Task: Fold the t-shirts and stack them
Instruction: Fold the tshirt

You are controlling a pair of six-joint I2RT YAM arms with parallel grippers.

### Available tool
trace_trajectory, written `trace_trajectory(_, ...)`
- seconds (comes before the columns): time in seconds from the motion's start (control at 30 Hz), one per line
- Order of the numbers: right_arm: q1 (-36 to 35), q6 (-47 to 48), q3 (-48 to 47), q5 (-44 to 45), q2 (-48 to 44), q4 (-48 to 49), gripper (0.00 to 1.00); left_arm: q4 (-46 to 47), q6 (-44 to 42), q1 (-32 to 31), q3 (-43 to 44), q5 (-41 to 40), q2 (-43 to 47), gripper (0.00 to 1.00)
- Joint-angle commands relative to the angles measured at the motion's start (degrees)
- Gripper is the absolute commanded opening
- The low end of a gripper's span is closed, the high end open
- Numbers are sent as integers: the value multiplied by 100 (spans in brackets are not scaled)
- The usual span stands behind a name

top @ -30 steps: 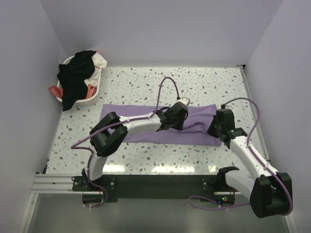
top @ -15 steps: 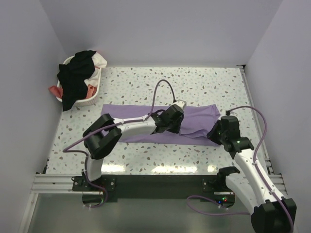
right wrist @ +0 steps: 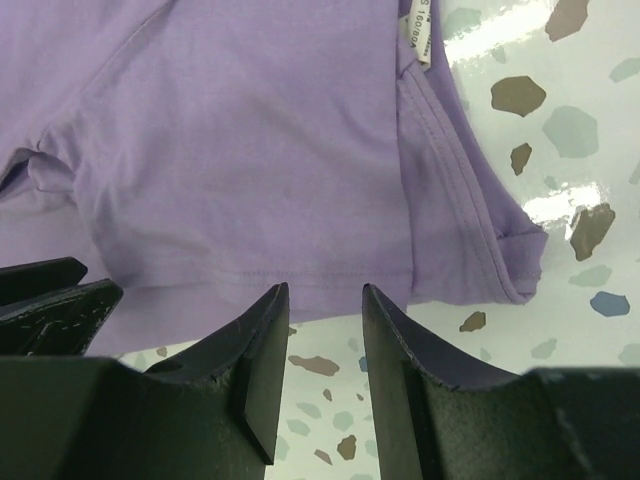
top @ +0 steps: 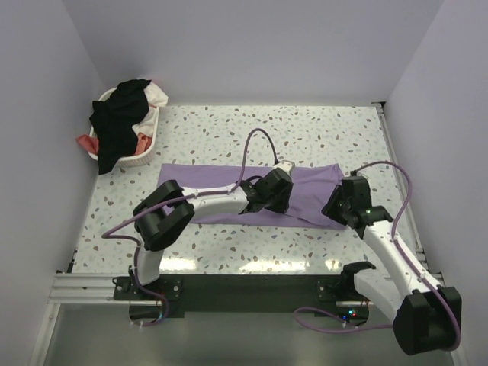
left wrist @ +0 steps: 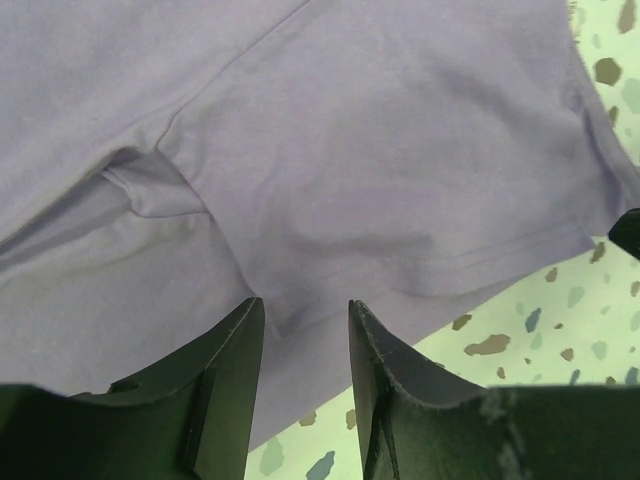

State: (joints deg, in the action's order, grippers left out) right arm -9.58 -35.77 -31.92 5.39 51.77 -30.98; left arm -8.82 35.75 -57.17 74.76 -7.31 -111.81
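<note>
Purple t-shirt [top: 313,192] spread flat on desk [top: 229,130]. Since 0.5 s ago, right claw [right wrist: 325,292] edged back over shirt's right near hem. Left claw [left wrist: 303,305] shifted and opened wider at near hem. Both released, empty. Left arm [top: 221,200] hides shirt's middle from above.

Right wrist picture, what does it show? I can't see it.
A purple t-shirt lies spread on a speckled table, a white label at its neck. The right tool hangs open above the shirt's hem, its two dark fingers apart.
</note>
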Motion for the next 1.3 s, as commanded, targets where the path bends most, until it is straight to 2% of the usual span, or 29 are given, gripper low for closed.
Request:
trace_trajectory(0.0, 18, 9, -139, 7, 219, 592, 39, -119, 117, -40, 258, -428, -121, 43)
trace_trajectory(0.27, 18, -308, 476, -99, 712, 1243, 38, -59, 117, -31, 223, -385, -315, 40)
trace_trajectory(0.37, 18, -352, 555, -99, 773, 1279, 38, 38, 134, -31, 153, -368, -280, 36)
trace_trajectory(0.57, 27, -396, 573, 6, 686, 1165, 38, 126, 134, -31, 170, -341, -245, 22)
trace_trajectory(0.6, 18, -396, 582, 58, 685, 1147, 38, 135, 143, -23, 170, -341, -227, 17)
trace_trajectory(0.83, 27, -545, 599, 129, 756, 1024, 37, 100, 169, -23, 126, -403, -78, 4)
trace_trajectory(1.0, 27, -642, 591, 217, 861, 928, 35, 56, 213, -14, -57, -561, 115, 0)
trace_trajectory(1.27, 18, -993, 600, 340, 949, 620, 34, 56, 213, -14, -146, -526, 168, 1)
